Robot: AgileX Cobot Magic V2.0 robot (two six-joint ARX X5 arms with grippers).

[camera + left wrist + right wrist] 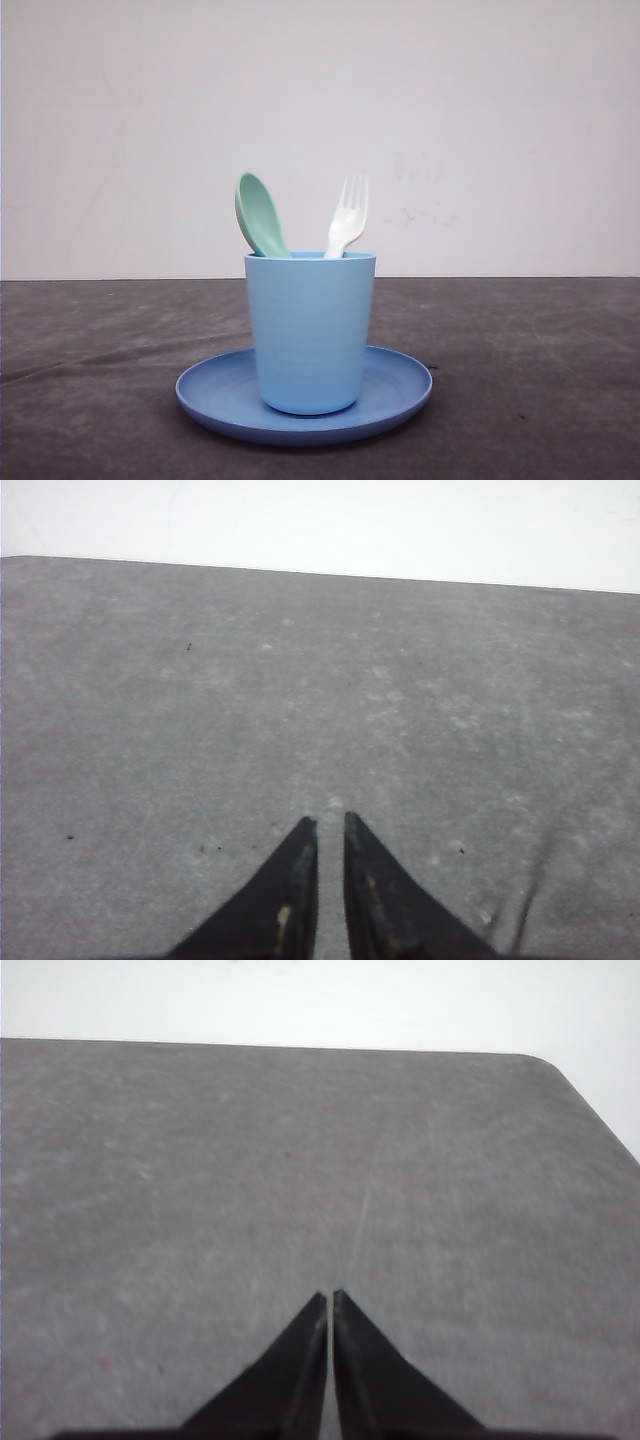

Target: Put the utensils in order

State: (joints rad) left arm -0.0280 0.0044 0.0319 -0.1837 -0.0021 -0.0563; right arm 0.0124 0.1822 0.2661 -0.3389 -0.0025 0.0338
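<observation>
In the front view a mint-green spoon (258,215) and a white fork (348,215) stand upright inside a light blue cup (310,330), heads up, spoon on the left and fork on the right. The cup stands on a round blue plate (400,385) at the middle of the table. My left gripper (330,822) hovers over bare grey table, its black fingers nearly together with a thin gap and nothing between them. Over bare table too, my right gripper (330,1295) is shut with its fingertips almost touching and empty.
The dark grey table surface (520,340) stretches to either side of the plate, with a plain white wall behind it. A rounded far corner of the table (545,1060) shows in the right wrist view.
</observation>
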